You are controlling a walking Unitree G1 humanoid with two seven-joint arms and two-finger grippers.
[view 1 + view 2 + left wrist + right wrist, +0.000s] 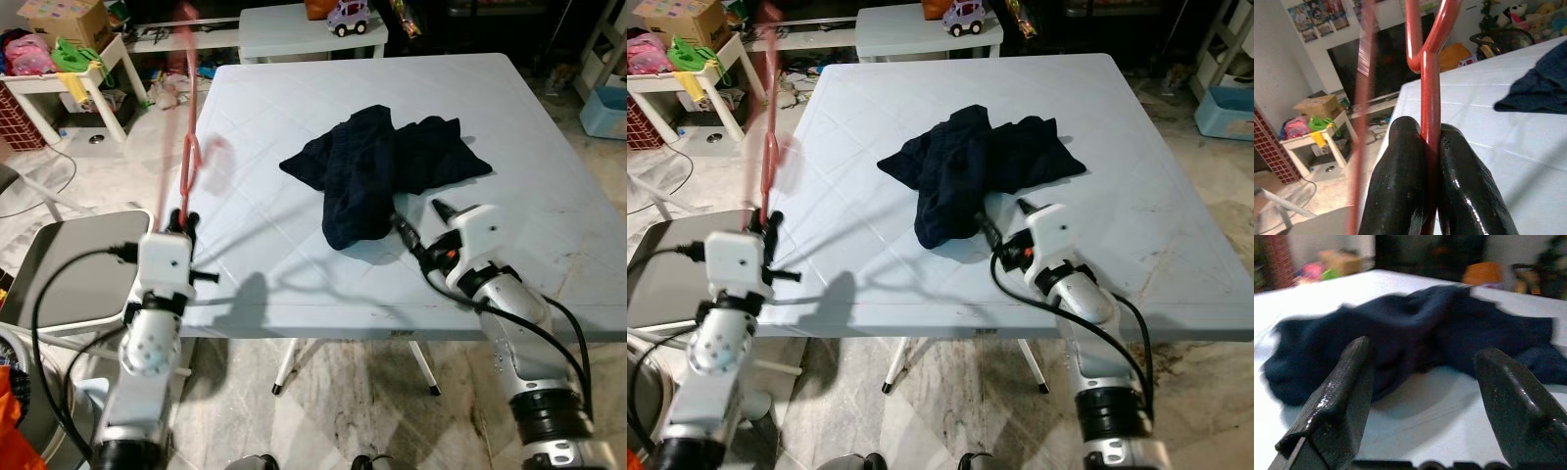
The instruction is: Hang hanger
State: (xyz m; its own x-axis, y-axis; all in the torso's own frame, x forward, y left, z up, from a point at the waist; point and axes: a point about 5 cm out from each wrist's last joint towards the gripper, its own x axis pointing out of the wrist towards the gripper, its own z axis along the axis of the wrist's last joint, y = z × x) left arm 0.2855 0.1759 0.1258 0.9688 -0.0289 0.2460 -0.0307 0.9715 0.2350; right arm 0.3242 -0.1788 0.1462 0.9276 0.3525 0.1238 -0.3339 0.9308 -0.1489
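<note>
At lower left the left gripper [182,223] clamps a red hanger [188,147], held upright, blurred. The right gripper [1420,396] gapes before the dark garment [377,166] mid-bench [509,127]. Dressing and hanging probably both remain.

Left gripper [182,223] at table's [549,196] left edge, holding red hanger [188,147] upright, blurred. Right gripper [419,221] well above tabletop, just beside dark blue garment [377,166] bunched mid-table.
</note>
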